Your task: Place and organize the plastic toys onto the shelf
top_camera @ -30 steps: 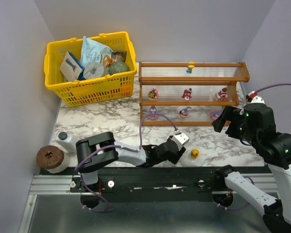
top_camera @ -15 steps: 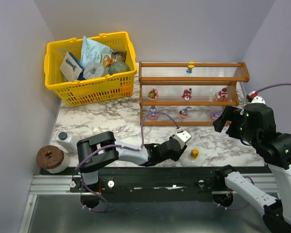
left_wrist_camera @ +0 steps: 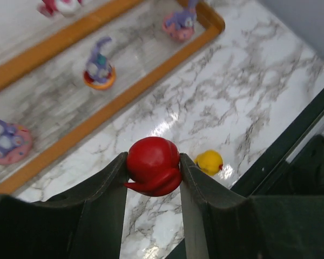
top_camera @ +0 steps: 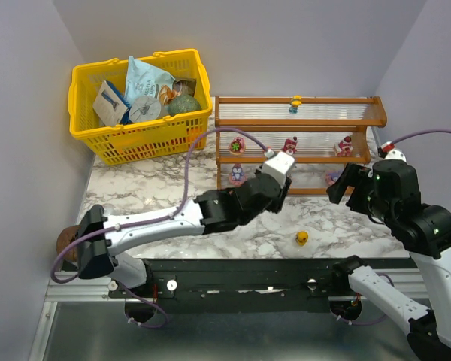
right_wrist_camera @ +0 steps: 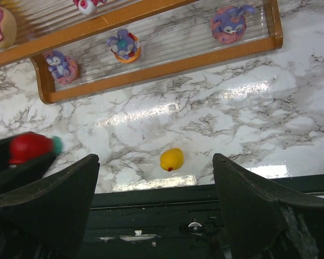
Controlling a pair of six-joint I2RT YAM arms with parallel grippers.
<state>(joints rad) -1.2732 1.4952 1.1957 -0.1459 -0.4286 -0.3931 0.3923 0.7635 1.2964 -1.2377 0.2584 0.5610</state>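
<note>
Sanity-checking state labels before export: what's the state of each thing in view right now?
Left gripper, shut on the red toy.
Red toy, clamped between the left fingers.
Right gripper, open, empty.
Yellow toy, loose on the table.
Shelf, upright, partly filled.
Shelf toys, one on the top tier, three middle, three bottom.
Basket, upright, full of packets.

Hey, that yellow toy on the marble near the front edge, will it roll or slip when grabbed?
The yellow toy looks rounded and glossy, so it may slip from a grip or roll if nudged. Tiny, so probably light. It sits near the front edge of the table, so a push might drop it.
</note>
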